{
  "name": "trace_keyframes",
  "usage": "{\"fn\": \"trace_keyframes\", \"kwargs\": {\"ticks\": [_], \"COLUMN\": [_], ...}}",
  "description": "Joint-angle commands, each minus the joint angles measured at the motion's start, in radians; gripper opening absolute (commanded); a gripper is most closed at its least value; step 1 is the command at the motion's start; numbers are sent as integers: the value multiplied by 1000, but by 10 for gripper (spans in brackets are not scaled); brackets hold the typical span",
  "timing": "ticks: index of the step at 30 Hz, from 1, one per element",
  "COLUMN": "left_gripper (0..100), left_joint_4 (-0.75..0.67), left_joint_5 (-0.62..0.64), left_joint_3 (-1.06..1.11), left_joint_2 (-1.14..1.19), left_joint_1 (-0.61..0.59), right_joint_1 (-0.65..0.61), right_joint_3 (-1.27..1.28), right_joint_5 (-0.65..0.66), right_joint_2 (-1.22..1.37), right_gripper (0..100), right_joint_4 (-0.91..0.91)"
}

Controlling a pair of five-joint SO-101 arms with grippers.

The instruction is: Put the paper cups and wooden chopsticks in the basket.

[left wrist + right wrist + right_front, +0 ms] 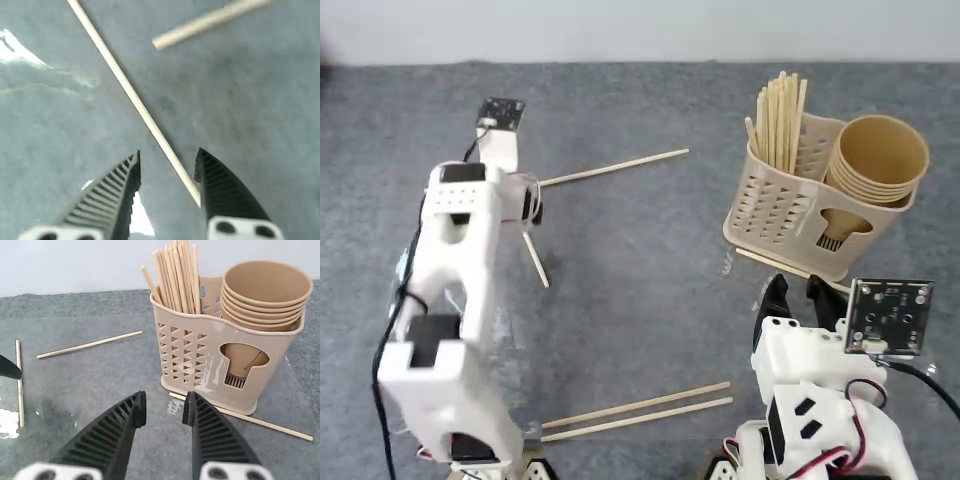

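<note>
Left pincer (167, 157) open, low over the grey tabletop (260, 100), fingers astride the near end of a loose chopstick (130, 92) – a second chopstick (210, 21) lies just beyond. Right pincer (164, 407) parted by a narrow gap, holding nothing, facing the basket (190, 350). The basket holds the stacked paper cups (265, 290) in one compartment and an upright chopstick bundle (175, 275) in the other – a third chopstick (250, 419) lies at its foot, and a chopstick pair (635, 405) lies side by side between the arms' bases.
</note>
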Motion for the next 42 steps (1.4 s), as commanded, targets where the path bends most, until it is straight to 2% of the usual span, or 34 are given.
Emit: {"fn": "trace_keyframes", "kwargs": {"ticks": [1, 8, 14, 19, 24, 31, 42], "left_gripper": [162, 150, 148, 145, 14, 13, 13], "left_joint_4": [-15, -6, 222, 344, 470, 641, 644], "left_joint_5": [11, 87, 104, 109, 95, 48, 48], "left_joint_3": [-193, -489, -834, -1109, -1399, -1707, -1715], "left_joint_2": [104, 382, 578, 776, 947, 1077, 873], "left_joint_1": [-11, -51, -61, -55, -54, -32, 18], "right_joint_1": [4, 4, 4, 4, 5, 7, 7], "right_joint_3": [3, 3, 3, 3, 3, 3, 3], "right_joint_5": [-2, -2, -2, -2, -2, -2, -2], "right_joint_2": [10, 10, 8, 2, 1, 1, 1], "right_gripper": [140, 140, 141, 141, 141, 141, 141], "right_joint_4": [-16, -13, -13, -12, -12, -12, -12]}}
